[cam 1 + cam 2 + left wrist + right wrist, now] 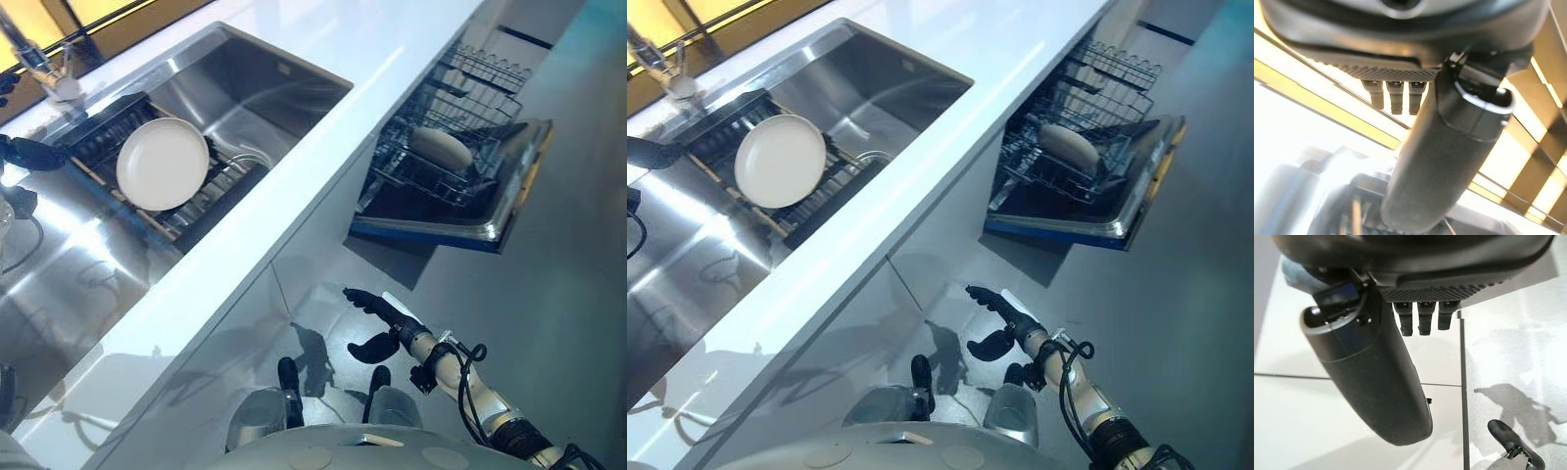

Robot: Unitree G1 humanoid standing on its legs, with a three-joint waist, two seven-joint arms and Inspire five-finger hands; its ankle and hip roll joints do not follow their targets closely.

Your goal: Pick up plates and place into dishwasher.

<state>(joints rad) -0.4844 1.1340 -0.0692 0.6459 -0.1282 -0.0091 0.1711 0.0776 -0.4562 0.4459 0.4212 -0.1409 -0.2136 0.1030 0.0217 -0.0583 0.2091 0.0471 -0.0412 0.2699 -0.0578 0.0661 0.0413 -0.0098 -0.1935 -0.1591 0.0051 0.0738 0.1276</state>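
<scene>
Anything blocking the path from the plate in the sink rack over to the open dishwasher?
The plate stands in the sink rack; the white counter strip lies between it and the dishwasher rack, so it needs lifting over. Right hand hangs low, open.

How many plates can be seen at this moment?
2: one plate stands in the drying rack over the sink, another lies in the open dishwasher's rack. Others may be hidden behind the wires.

Right hand point(1376, 396) with dark thumb hanging down the frame's centre, straight fingers point(1420, 316) in a row beside it, white cabinet fronts point(1508, 357) beyond, panel seams crossing.
</scene>
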